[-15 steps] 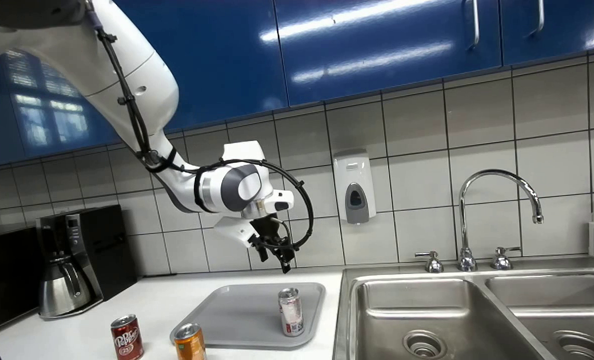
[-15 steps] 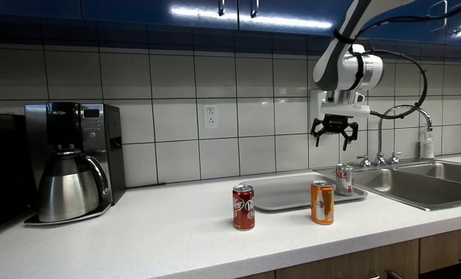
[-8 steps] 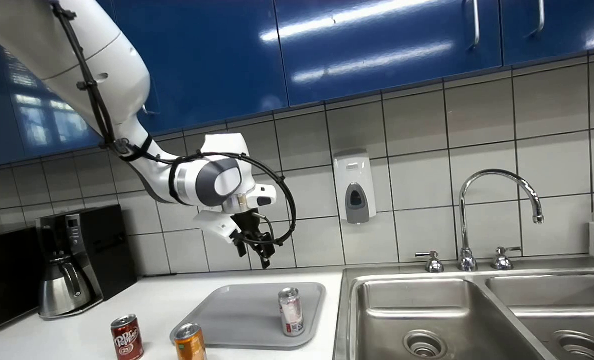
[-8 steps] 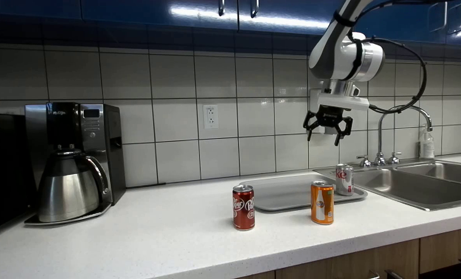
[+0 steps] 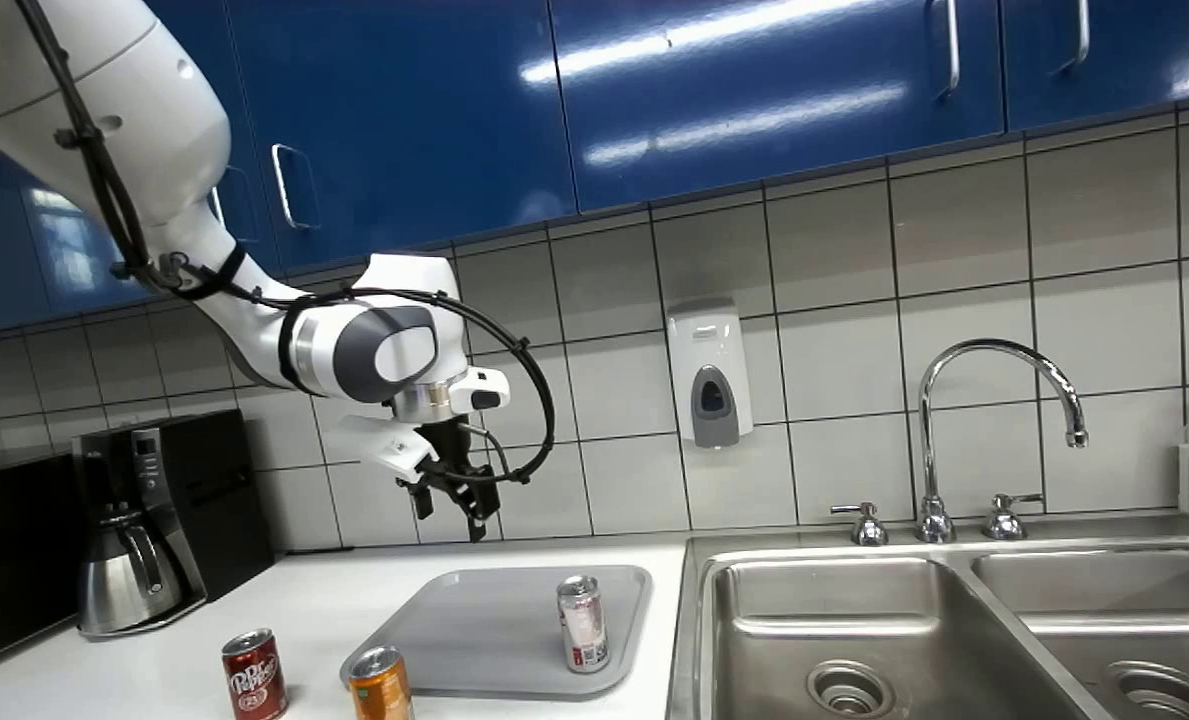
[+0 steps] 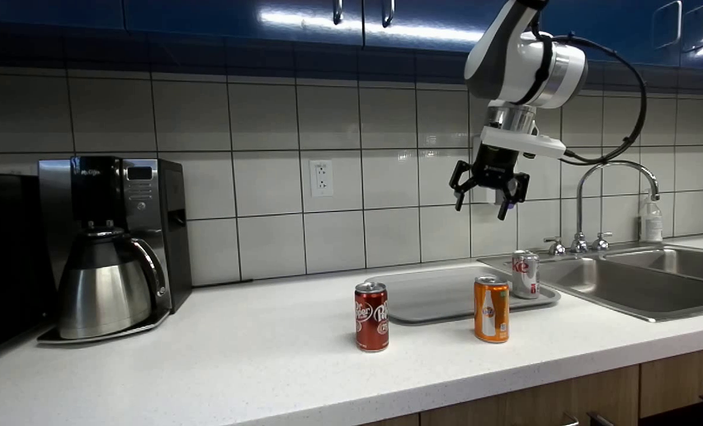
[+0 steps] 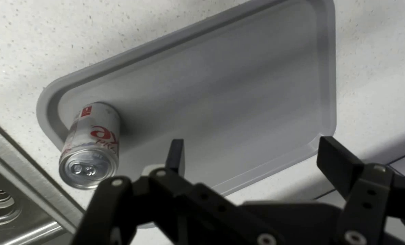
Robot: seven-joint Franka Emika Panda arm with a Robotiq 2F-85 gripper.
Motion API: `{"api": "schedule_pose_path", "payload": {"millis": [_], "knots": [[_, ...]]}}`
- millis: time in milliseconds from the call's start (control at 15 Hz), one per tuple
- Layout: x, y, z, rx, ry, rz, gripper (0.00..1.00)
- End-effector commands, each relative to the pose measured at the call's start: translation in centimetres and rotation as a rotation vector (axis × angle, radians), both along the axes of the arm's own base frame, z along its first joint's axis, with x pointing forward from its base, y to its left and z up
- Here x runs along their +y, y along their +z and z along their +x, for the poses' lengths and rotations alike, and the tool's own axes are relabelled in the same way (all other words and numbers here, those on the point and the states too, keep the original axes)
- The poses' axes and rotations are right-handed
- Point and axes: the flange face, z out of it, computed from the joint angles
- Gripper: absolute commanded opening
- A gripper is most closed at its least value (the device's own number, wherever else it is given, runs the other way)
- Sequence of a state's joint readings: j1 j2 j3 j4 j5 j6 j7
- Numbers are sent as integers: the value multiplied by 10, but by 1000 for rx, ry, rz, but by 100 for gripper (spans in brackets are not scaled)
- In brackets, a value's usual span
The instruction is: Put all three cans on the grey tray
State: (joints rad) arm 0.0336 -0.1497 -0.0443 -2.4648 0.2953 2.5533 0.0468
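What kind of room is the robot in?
Probably a kitchen, though whose I can't tell. There's a double steel sink, a coffee maker and blue cupboards up on the wall.

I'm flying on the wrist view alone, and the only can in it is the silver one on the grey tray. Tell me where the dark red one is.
Observer: The dark red can stands upright on the counter, off the grey tray.
Operator: Give me the last can too.
Observer: The orange can is off it as well: in an exterior view it stands upright in front of the grey tray, hiding part of its near edge.
Operator: Name anything tall standing over on the dark red can's side.
Observer: A coffee maker; of the two cans on the counter, the dark red can is the nearer to it.
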Motion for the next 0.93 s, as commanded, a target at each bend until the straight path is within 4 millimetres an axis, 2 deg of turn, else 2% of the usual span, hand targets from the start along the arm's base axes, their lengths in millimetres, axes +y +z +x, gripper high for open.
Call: {"api": "schedule_pose_path", "payload": {"millis": [0, 400, 867], "knots": [[7, 4, -21, 55, 72, 10, 100], [15, -4, -37, 135, 157, -50, 100], [43, -13, -46, 127, 280, -167, 100]]}}
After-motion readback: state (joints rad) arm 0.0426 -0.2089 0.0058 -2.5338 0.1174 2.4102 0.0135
